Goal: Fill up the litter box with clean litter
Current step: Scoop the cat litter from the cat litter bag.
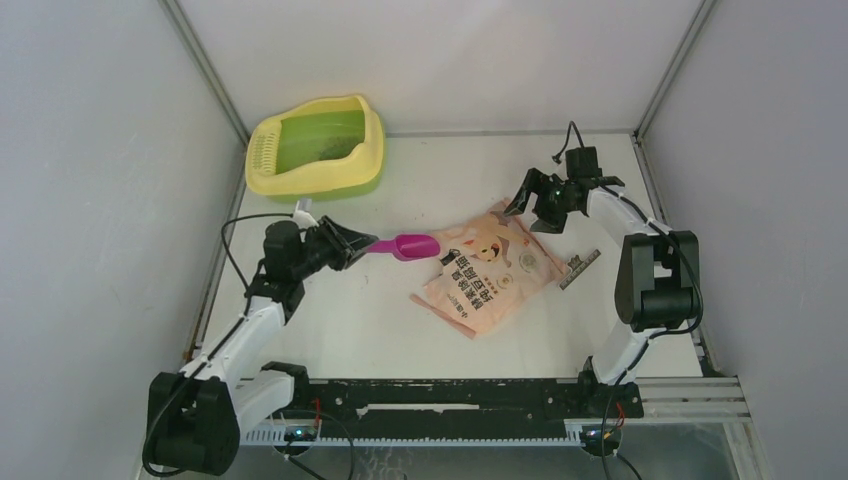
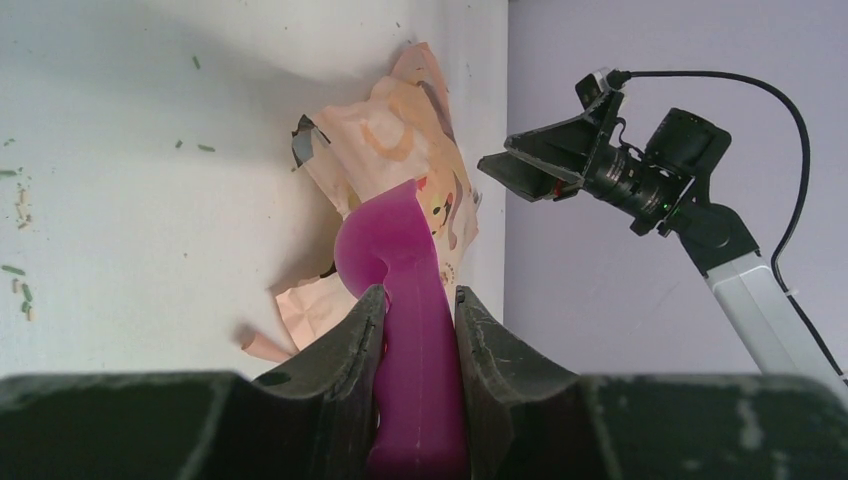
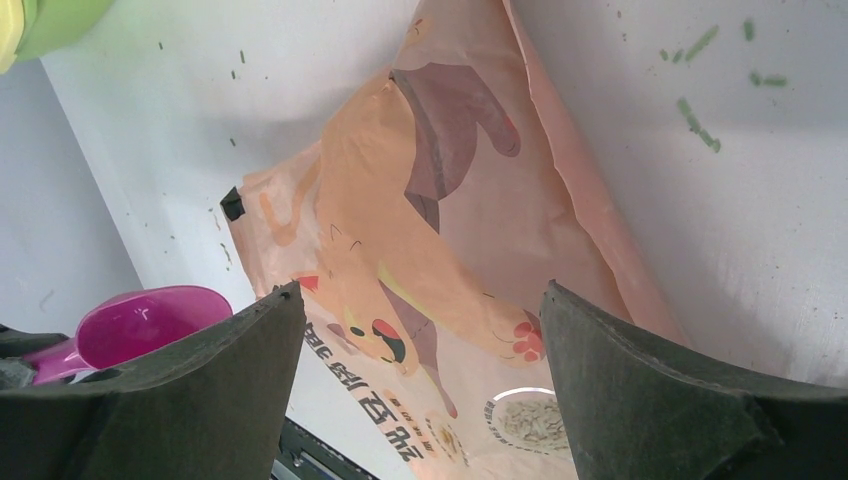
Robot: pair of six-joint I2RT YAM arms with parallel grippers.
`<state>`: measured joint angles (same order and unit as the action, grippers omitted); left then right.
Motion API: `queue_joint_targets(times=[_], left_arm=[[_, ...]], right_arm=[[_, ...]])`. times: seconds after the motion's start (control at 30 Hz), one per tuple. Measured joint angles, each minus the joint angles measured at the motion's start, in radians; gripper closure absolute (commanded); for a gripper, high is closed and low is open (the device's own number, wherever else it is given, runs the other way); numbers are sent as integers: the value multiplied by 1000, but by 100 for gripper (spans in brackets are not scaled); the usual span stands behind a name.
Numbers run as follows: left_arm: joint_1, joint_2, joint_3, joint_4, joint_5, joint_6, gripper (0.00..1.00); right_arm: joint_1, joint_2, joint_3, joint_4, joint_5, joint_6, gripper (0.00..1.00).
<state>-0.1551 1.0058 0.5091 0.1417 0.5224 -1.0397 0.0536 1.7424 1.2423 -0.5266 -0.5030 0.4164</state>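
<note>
The yellow litter box (image 1: 315, 147) with its green basin stands at the back left; a few faint dark specks of clean litter (image 1: 328, 150) show in it. My left gripper (image 1: 355, 245) (image 2: 420, 300) is shut on the handle of a magenta scoop (image 1: 405, 246) (image 2: 395, 250). The scoop's bowl reaches the left edge of the flat pink-orange bag (image 1: 495, 265) (image 3: 440, 200). Over the bag's far end hangs my right gripper (image 1: 535, 205) (image 3: 420, 295), open, with nothing between its fingers. No granules show in the scoop bowl (image 3: 140, 320).
Green and pale pellets (image 3: 695, 110) (image 2: 20, 200) lie scattered on the white table. A grey strip (image 1: 580, 268) lies right of the bag. Enclosure walls close in on both sides, and a black rail (image 1: 450, 395) runs along the front edge.
</note>
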Motion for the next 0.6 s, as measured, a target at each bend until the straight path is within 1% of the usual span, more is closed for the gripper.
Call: queue_joint_targets(times=[0.2, 0.43, 0.6], left_arm=[[0, 8, -21, 19, 6, -10, 96], [5, -56, -43, -31, 5, 1, 96], [8, -61, -60, -63, 2, 5, 96]], right_arm=[[-4, 0, 0, -2, 0, 0, 6], [-14, 0, 0, -2, 0, -1, 6], [-15, 0, 0, -2, 0, -1, 6]])
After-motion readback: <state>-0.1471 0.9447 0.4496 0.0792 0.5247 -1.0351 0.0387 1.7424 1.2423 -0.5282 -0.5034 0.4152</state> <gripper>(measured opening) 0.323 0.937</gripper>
